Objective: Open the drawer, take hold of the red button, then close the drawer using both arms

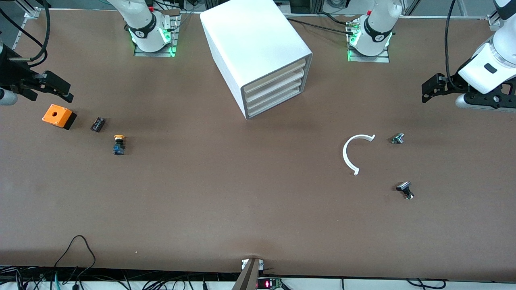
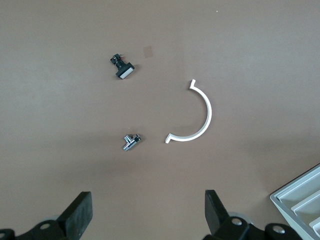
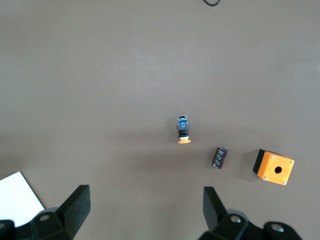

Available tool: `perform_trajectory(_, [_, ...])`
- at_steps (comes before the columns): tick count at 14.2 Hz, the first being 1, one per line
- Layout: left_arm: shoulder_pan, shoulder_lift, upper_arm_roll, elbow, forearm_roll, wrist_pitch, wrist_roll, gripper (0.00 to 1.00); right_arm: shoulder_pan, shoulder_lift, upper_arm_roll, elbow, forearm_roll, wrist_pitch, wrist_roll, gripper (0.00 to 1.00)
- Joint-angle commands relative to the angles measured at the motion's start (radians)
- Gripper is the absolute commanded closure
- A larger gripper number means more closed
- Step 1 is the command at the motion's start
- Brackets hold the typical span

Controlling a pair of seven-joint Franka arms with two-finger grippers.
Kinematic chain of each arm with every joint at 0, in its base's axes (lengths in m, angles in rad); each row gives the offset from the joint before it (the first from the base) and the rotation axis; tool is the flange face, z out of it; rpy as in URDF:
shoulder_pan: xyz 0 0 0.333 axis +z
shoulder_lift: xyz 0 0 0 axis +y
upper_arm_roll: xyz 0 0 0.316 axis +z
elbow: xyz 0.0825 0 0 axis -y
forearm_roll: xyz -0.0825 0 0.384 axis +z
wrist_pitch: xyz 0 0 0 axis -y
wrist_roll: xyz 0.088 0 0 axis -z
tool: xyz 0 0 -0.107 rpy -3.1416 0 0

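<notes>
A small black knob (image 1: 405,190) is lying nearest the camera on the brown desk (image 1: 242,193), toward the left arm's end, with a white curved strip (image 1: 354,153) and a little metal fitting (image 1: 397,138) sitting farther back beside it. Toward the right arm's end, a yellow-capped button (image 1: 118,144), a small dark block (image 1: 98,124) and an orange box (image 1: 59,116) are lying in a loose row. The white cabinet (image 1: 254,48) is standing between the two arm bases, and all four of its drawers (image 1: 274,90) are sitting fully pushed in, so the red button is not showing anywhere; presumably it is lying inside one of them. The task is looking barely begun: the opening step is the one in hand. The left hand (image 1: 433,88) is hovering over the desk at its own end, fingers spread wide and gripping nothing, as the left wrist view (image 2: 148,215) is confirming. The right hand (image 1: 52,85) is hanging over the orange box end, likewise released and empty (image 3: 146,210). Next, one arm is probably needing to swing in toward the cabinet's front and hook a drawer edge, while the other is waiting to reach inside.
</notes>
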Motion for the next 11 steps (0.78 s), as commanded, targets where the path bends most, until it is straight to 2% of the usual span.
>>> perform_trajectory(1, [-0.008, 0.016, 0.002, 0.036, -0.012, -0.028, -0.007, 0.01, -0.011, -0.008, 0.005, 0.002, -0.002, -0.025, -0.008, 0.00])
perform_trajectory(6, [-0.006, 0.019, 0.002, 0.036, -0.017, -0.031, -0.007, 0.01, -0.008, -0.008, 0.011, 0.003, -0.003, -0.032, 0.007, 0.00])
perform_trajectory(11, [-0.003, 0.026, 0.004, 0.038, -0.029, -0.097, -0.001, 0.01, -0.002, 0.004, 0.014, 0.003, -0.008, -0.038, -0.016, 0.00])
